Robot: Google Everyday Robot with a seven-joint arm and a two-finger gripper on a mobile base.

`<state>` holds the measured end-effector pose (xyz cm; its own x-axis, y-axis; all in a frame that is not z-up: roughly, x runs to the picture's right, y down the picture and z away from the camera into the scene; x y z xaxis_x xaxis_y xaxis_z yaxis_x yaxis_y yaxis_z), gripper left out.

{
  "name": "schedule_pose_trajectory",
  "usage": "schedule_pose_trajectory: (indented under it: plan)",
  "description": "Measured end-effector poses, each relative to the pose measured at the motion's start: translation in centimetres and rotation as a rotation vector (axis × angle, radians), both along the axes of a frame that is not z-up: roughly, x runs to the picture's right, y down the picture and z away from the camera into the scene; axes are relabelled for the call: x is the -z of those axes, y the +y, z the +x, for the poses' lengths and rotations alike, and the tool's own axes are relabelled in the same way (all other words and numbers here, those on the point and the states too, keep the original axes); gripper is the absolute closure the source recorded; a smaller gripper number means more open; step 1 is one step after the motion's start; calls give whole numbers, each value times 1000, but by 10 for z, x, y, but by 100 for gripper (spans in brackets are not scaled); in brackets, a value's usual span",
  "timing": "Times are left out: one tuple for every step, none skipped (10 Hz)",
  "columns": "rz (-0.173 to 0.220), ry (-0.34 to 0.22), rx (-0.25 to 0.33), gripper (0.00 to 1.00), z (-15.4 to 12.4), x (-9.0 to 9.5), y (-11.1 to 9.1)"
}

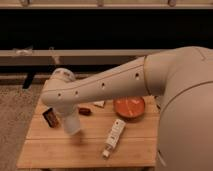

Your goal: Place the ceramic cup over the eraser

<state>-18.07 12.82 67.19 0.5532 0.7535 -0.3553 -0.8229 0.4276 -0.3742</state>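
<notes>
Camera view: the arm [107, 85] reaches out from the robot's white body [185, 110] across the wooden table [75, 152], then bends down sharply at the wrist. The gripper [67, 114] hangs below that bend, pointing at the tabletop.

Grip: the jaws are closed and have hold of the ceramic cup [72, 124], which hangs slightly tilted from the arm's end. The wrist housing covers the fingers, so I cannot make out where they bite the rim.

The eraser [50, 117] lies on the table just beside the gripper, on the side away from the robot's body. The cup is next to it, not over it, and the cup's lower end hangs clear of both the eraser and the boards.

On the body side of the gripper lie a small reddish-brown piece [84, 111] and, past it, a pale block [99, 104] partly under the forearm. Further that way sits an orange dish [129, 106], and nearer the camera a long white tube [114, 136] lies flat.

Surroundings: slatted wood top, carpet [17, 115] beyond the table's edge, and a pale rail [75, 54] across a dark background.
</notes>
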Motion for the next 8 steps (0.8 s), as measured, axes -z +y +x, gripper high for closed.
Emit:
schedule_pose_trajectory:
  plan:
    - [0,2,2,100,-1,-3,0]
    - [1,2,2,100,-5,-6,0]
    - [3,2,1,100,-6,-7,0]
    - [6,3,1,100,-7,-10,0]
    - [9,4,1,100,-9,-13,0]
    - [9,6,-5,100,-7,-17,2]
    - [13,3,-16,100,-5,-23,4]
    - [19,10,-40,100,1,-38,9]
